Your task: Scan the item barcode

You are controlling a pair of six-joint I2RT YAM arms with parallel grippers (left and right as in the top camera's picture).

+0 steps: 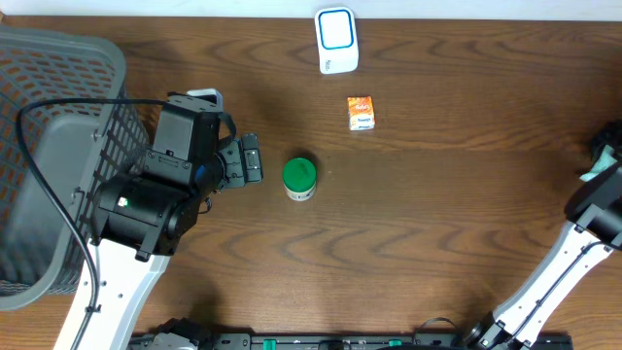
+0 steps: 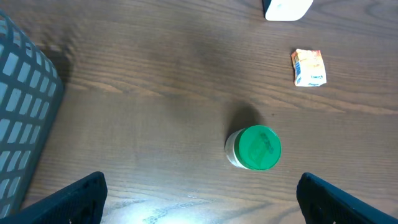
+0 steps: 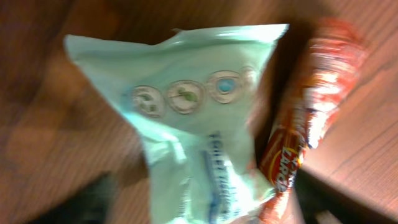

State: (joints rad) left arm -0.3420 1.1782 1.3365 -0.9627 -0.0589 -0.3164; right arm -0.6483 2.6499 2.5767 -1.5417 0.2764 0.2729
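The left jaws stand spread wide, holding nothing, high over the table (image 1: 437,243). The green-lidded jar (image 1: 299,178) stands upright just ahead of them and slightly toward their right finger, apart from both fingers. Beyond the jar lie a small orange box (image 1: 361,112) and, at the far edge, the white-and-blue scanner (image 1: 336,39). A grey basket (image 1: 58,126) sits to the left. At the table's right edge, the right jaws are parted, one finger on either side of a mint-green packet (image 3: 199,124) lying beside an orange snack wrapper (image 3: 305,112). The view is blurred.
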